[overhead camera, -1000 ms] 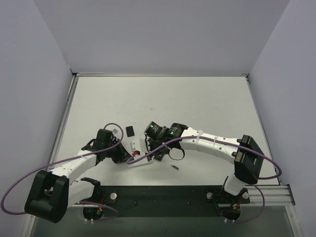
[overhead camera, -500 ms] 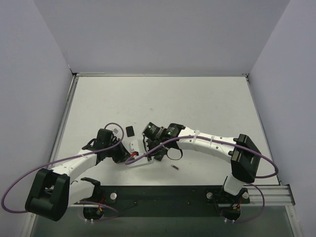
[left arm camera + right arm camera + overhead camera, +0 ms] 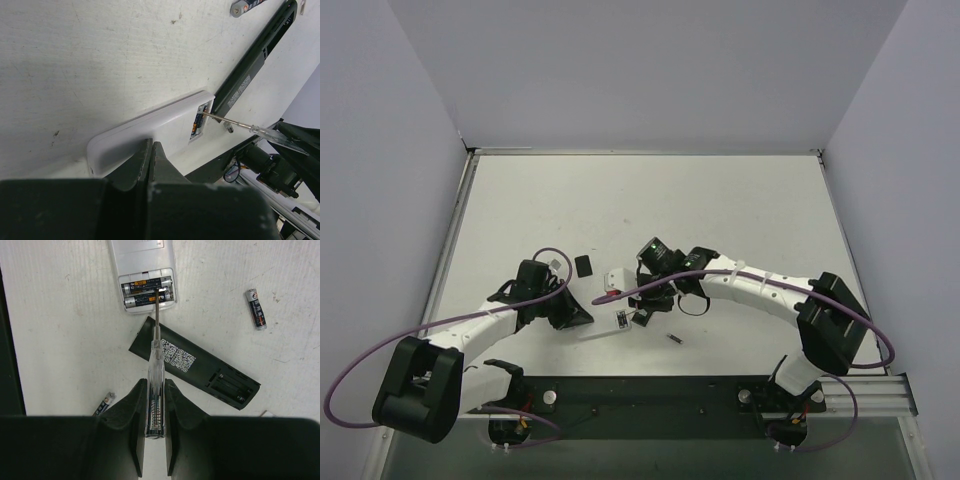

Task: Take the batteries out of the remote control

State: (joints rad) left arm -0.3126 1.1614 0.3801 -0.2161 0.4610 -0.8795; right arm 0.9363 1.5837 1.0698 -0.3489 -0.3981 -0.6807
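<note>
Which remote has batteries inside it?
The white remote: two batteries lie in its open slot, with the screwdriver tip against them. The black remote's slot looks empty.

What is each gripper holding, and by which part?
Right gripper holds the screwdriver by its clear handle. Left gripper grips nothing; its shut tips rest against the white remote.

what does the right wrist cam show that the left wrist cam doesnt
Clearer in the right wrist view: the two seated batteries lying side by side in the white remote's open bay, and a second loose battery by its lower edge.
Only the left wrist view: the left gripper shut, its tips against the white remote's other end.
Both: the screwdriver held by the right gripper, its tip in that bay, the black remote alongside, and one loose battery.
</note>
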